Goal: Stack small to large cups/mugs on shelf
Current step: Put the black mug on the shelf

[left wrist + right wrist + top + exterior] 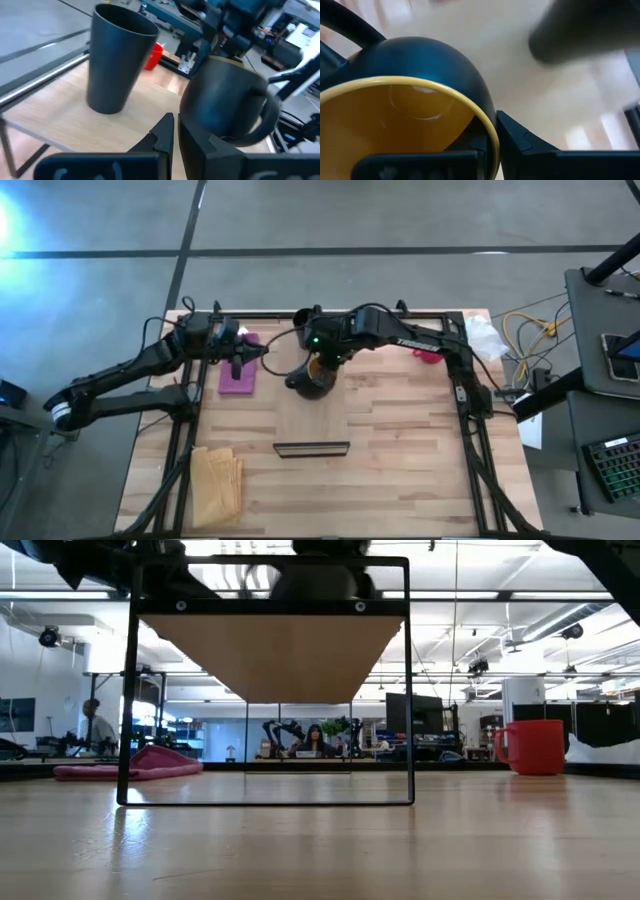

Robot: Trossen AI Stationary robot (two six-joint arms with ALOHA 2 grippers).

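Observation:
The dark mug with the yellow inside [313,378] is on or just above the pale wooden shelf board [312,420], near its middle. My right gripper [322,360] is shut on the mug. The tall black tumbler [117,57] stands upright on the board beside the mug. It shows blurred in the right wrist view [585,30]. The red mug [535,747] stands on the tabletop at the far right, off the shelf. My left gripper [173,134] is shut and empty, level, just left of the mug's handle [270,107]. My right gripper holds the mug's wall at the rim [492,132], on the side away from the handle. One finger is inside the mug and one finger [522,142] is outside. The fingers come from above, slanting down. The mug is about upright. Whether its base rests on the board, I cannot tell.
The shelf's dark wire frame [311,448] stands at its near end. A pink cloth [238,375] lies left of the shelf, under my left gripper. A yellow cloth [216,478] lies at the near left. People and other robot arms show in the room behind the table.

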